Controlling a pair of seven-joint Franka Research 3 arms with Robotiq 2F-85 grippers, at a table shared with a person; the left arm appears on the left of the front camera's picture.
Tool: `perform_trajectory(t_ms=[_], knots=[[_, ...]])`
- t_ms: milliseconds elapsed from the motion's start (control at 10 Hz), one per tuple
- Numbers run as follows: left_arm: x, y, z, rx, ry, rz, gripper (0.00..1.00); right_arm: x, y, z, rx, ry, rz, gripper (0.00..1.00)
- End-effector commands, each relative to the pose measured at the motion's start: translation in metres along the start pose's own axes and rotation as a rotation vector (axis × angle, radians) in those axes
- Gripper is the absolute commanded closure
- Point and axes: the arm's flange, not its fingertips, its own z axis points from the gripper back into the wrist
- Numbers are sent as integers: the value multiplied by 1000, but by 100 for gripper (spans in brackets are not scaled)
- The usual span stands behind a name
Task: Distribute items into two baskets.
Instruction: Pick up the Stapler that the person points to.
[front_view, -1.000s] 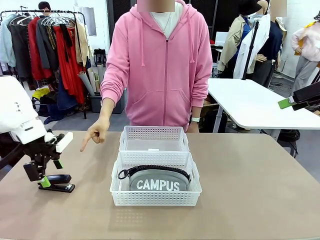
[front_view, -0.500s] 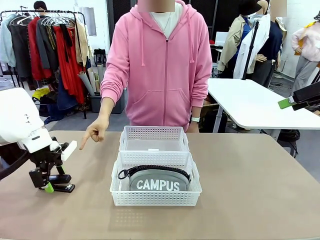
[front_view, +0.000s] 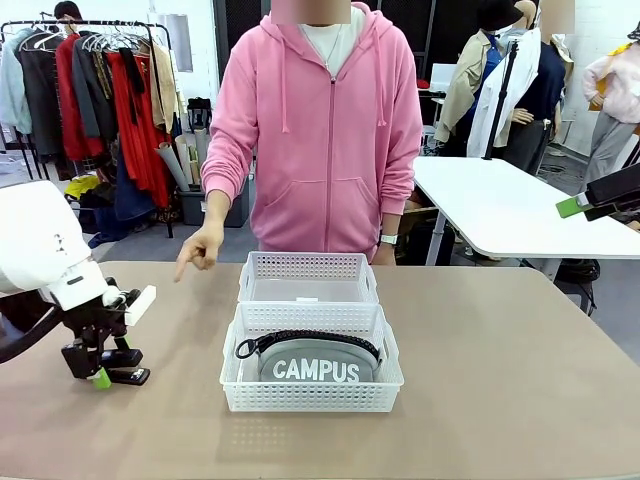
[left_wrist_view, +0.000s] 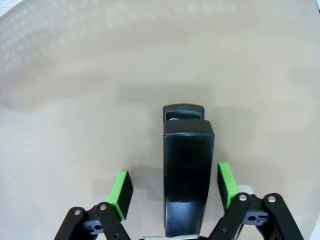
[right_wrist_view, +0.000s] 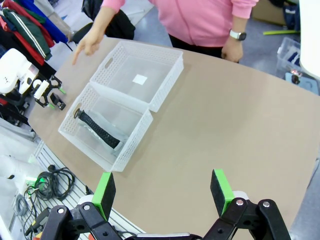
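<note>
The small black stapler (left_wrist_view: 187, 170) lies flat on the table at the left (front_view: 128, 376). My left gripper (left_wrist_view: 172, 187) is down over it, open, with one green pad on each side and a gap on both sides. The grey "CAMPUS" pouch (front_view: 312, 368) lies in the near white basket (front_view: 310, 400). Behind that one, touching it, stands the far white basket (front_view: 308, 265) with nothing in it but a small sticker. My right gripper (right_wrist_view: 162, 192) hangs open high above the table's right side with nothing between its fingers.
A person in a pink hoodie stands at the far edge, one hand (front_view: 200, 250) pointing down toward the left part of the table. The tabletop (front_view: 500, 380) right of the baskets is bare. Cables (right_wrist_view: 52, 182) lie on the floor below the table's near edge.
My left gripper has sunk lower around the stapler and its jaws have narrowed a little. The person's pointing hand has lifted slightly. The right arm has stayed still.
</note>
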Motion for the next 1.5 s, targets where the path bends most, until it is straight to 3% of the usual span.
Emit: perform_trajectory(t_ms=[0,100,200,1000,1200,1400], knots=[[-3,-5,1,20,-9,-13,68,0,-1,1,-8,-1,-5,0],[-3,-5,1,18,-4,-10,88,0,-1,1,-8,-1,-5,0],[-4,-5,1,16,3,-6,100,0,-1,1,-8,-1,-5,0],[-2,-1,7,1,1,15,100,0,-1,1,-8,-1,-5,0],[20,17,62,12,-37,106,100,0,-1,1,-8,-1,-5,0],[37,33,113,84,14,117,100,0,-1,1,-8,-1,-5,0]])
